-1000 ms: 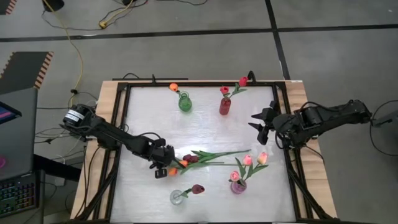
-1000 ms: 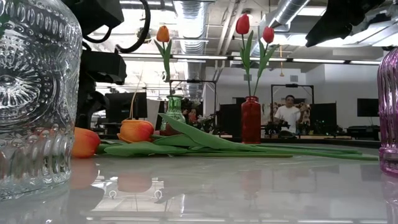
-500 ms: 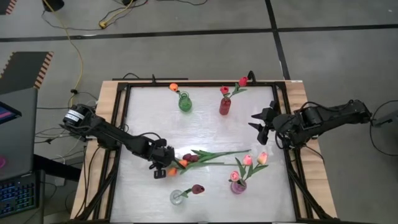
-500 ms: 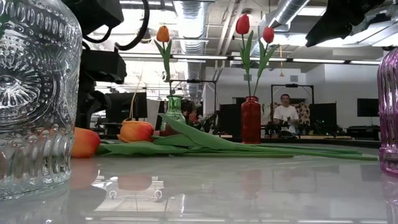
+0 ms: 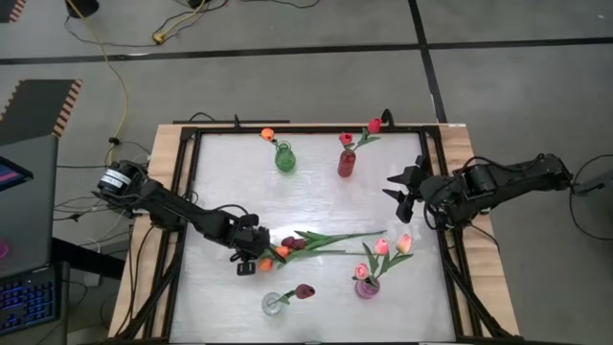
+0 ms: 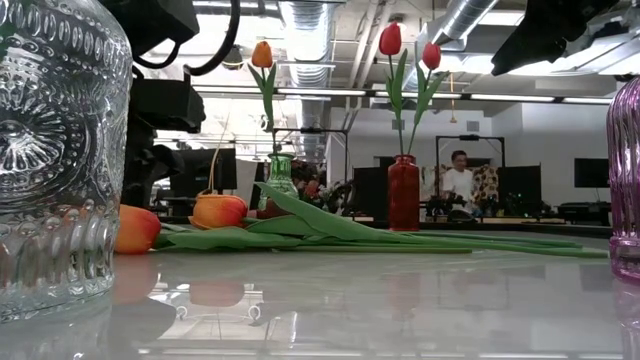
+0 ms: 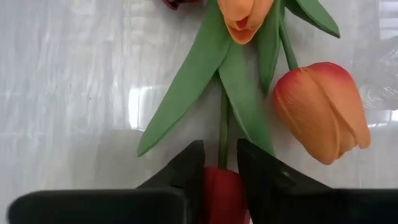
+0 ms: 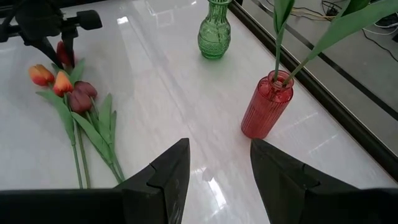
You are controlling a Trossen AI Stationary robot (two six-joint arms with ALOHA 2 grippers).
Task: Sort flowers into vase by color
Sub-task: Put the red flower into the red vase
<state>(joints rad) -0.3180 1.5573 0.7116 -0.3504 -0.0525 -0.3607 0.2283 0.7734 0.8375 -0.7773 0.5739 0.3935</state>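
A loose bunch of flowers (image 5: 311, 241) lies on the white table (image 5: 316, 196) just below the centre of the high view, heads to the left and stems running right. The left gripper (image 5: 251, 259) sits at the head end of that bunch, lower left of centre. In the left wrist view a red tulip head (image 7: 221, 198) lies between its two dark fingers (image 7: 186, 171), which stand narrowly apart on either side of it; whether they press on it I cannot tell. An orange tulip (image 7: 322, 111) lies just beside the fingers, at the right of that view. The right gripper (image 5: 400, 190) hangs at the right-middle of the high view, well apart from the bunch, its fingers (image 8: 165, 177) spread and holding nothing.
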